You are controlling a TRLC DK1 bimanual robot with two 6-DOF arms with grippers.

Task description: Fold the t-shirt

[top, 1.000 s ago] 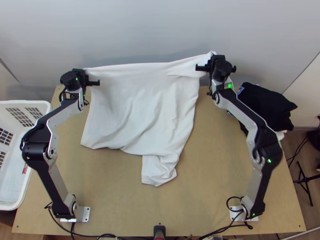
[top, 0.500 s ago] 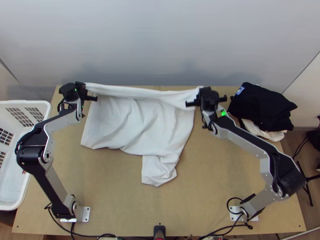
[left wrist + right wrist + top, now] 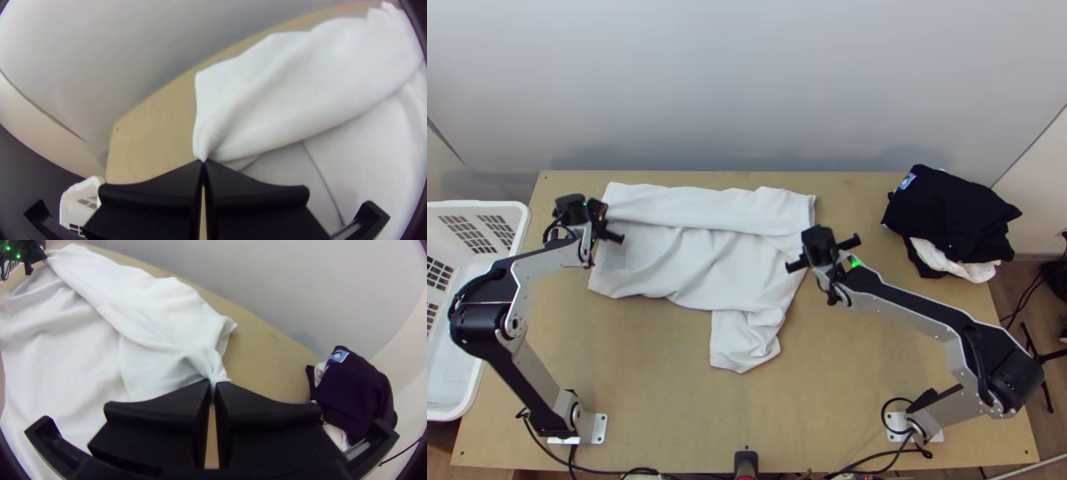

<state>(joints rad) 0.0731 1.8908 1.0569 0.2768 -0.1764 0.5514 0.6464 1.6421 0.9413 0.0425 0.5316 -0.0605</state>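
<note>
The white t-shirt (image 3: 699,264) lies on the table, its far part turned over toward the near side as a wide flap; a bunched piece sticks out at its near edge. My left gripper (image 3: 605,222) is at the shirt's left edge, my right gripper (image 3: 821,246) at its right edge. In the left wrist view my left gripper (image 3: 203,163) is shut on a corner of the flap of the shirt (image 3: 284,98). My right gripper (image 3: 213,386) is shut on gathered cloth of the shirt (image 3: 133,324) in the right wrist view.
A pile of dark clothing (image 3: 947,212) with some white cloth under it sits at the table's far right corner. A white basket (image 3: 487,210) stands left of the table (image 3: 667,400). A grey wall rises behind the far edge.
Both grippers have lowered the shirt's far edge and drawn it toward the near side, the right one farther and also leftward. The raised cloth now lies folded over as a flap.
</note>
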